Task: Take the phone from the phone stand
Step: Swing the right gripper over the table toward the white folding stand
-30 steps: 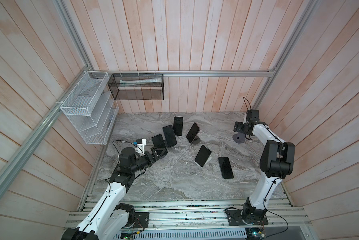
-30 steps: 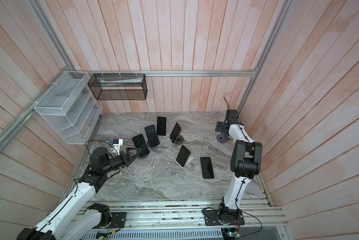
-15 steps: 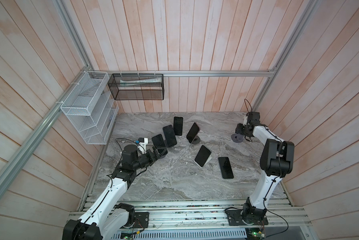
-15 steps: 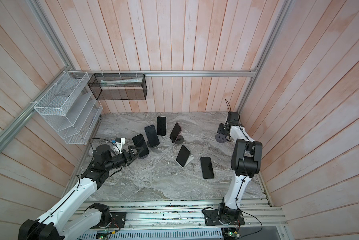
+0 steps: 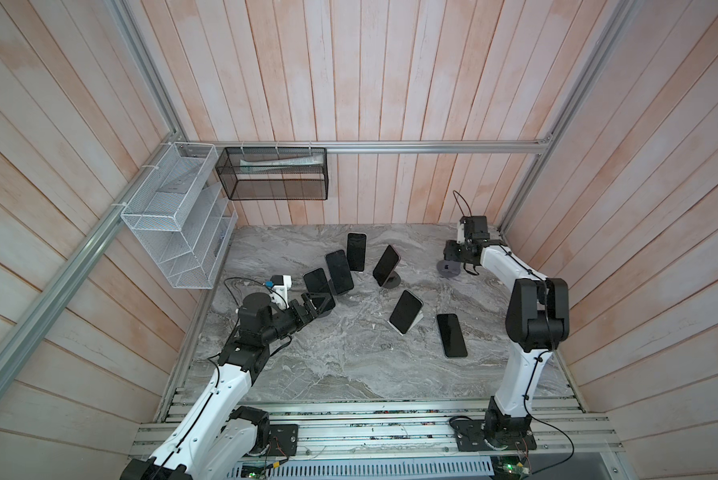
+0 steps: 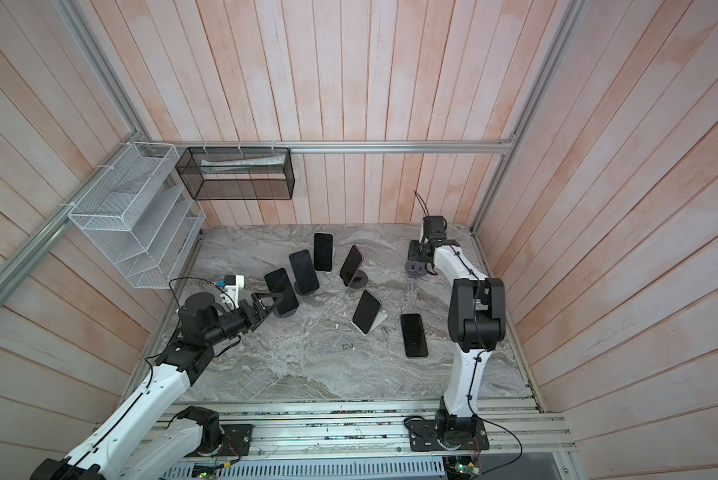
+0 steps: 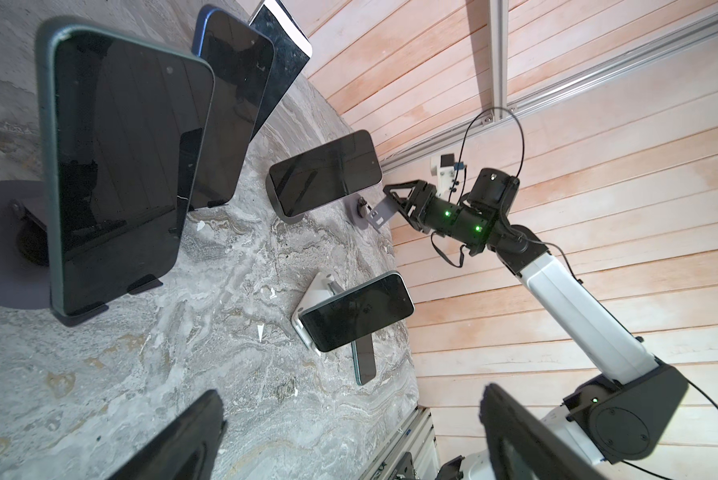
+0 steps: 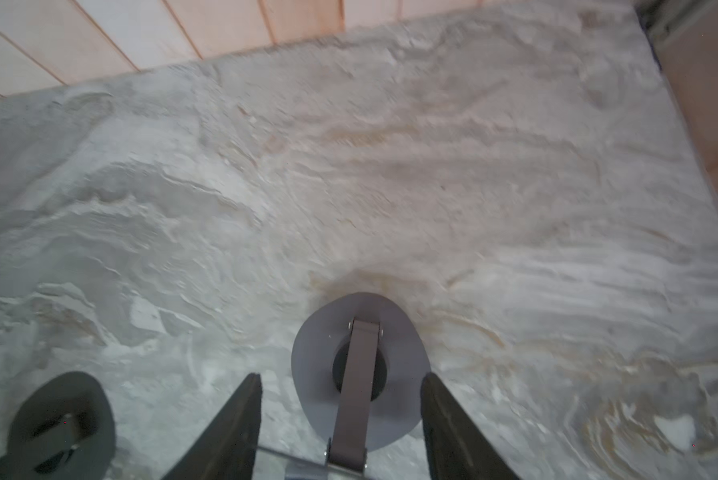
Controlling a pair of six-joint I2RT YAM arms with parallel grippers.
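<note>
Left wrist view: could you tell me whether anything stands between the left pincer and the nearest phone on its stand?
Nothing visible does: only bare tabletop shows between the open left pincer and the nearest phone; the next phone stands behind it.

Marble-look table, pale wood plank walls. Upper left hangs a white wire rack, a black mesh basket just beside it on the back wall.
</note>
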